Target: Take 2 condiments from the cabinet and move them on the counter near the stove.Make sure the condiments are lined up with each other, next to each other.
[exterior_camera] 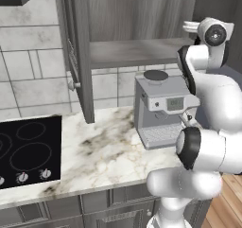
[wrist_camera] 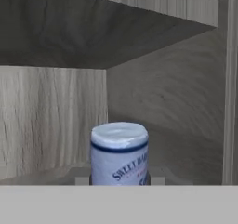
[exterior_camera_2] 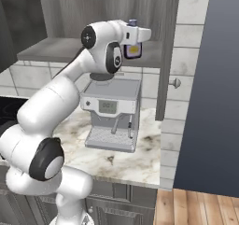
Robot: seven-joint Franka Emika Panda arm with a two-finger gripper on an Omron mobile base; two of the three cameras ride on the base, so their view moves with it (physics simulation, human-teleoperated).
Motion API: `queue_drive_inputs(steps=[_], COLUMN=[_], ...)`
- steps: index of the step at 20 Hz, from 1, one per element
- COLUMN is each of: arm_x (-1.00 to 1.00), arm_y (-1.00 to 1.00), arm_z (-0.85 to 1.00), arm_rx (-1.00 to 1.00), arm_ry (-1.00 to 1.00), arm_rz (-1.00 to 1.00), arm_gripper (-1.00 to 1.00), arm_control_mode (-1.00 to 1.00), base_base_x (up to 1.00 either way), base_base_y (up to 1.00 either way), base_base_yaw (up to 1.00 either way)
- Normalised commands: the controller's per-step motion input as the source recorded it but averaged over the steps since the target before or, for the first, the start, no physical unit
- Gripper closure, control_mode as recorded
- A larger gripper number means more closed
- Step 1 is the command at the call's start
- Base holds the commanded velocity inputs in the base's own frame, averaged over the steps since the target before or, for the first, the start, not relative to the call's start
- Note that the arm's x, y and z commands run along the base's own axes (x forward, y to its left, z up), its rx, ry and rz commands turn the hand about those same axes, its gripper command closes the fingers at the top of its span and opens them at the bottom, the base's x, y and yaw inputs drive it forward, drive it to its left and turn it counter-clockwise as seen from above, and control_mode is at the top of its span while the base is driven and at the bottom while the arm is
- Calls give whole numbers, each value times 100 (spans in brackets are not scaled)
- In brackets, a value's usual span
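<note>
A slim dark bottle (exterior_camera_2: 132,49), one of the condiments, has a blue-white cap and stands over the grey shelf of the open cabinet (exterior_camera: 137,52). My gripper (wrist_camera: 119,181) reaches into the cabinet and is shut on that bottle. In the hand view its white-and-blue labelled top (wrist_camera: 119,153) rises between the fingertips, with the cabinet's back corner behind it. Whether the bottle rests on the shelf or hangs just above it I cannot tell. The white marble counter (exterior_camera: 108,146) lies below. The black stove (exterior_camera: 28,151) is at its left end.
A boxy steel coffee machine (exterior_camera: 163,111) stands on the counter right under the cabinet shelf, below my arm. The cabinet's open doors (exterior_camera: 78,57) (exterior_camera_2: 165,51) hang at either side. A dark blue-grey wall (exterior_camera_2: 210,88) closes off the right.
</note>
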Motion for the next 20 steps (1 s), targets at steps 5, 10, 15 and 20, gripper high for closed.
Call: queue_drive_inputs(steps=[5, 10, 15, 20], arm_x=[-100, -100, -100, -100], arm_y=[13, 21, 32, 37], arm_z=[28, 2, 0, 0], arm_rx=[0, 0, 0, 0], arm_ry=[16, 15, 3, 0], arm_rz=[0, 4, 22, 20], arm_gripper=[100, 100, 100, 100], arm_control_mode=[-100, -100, -100, -100], base_base_x=[0, 0, 0, 0], base_base_y=[0, 0, 0, 0], base_base_yaw=[0, 0, 0, 0])
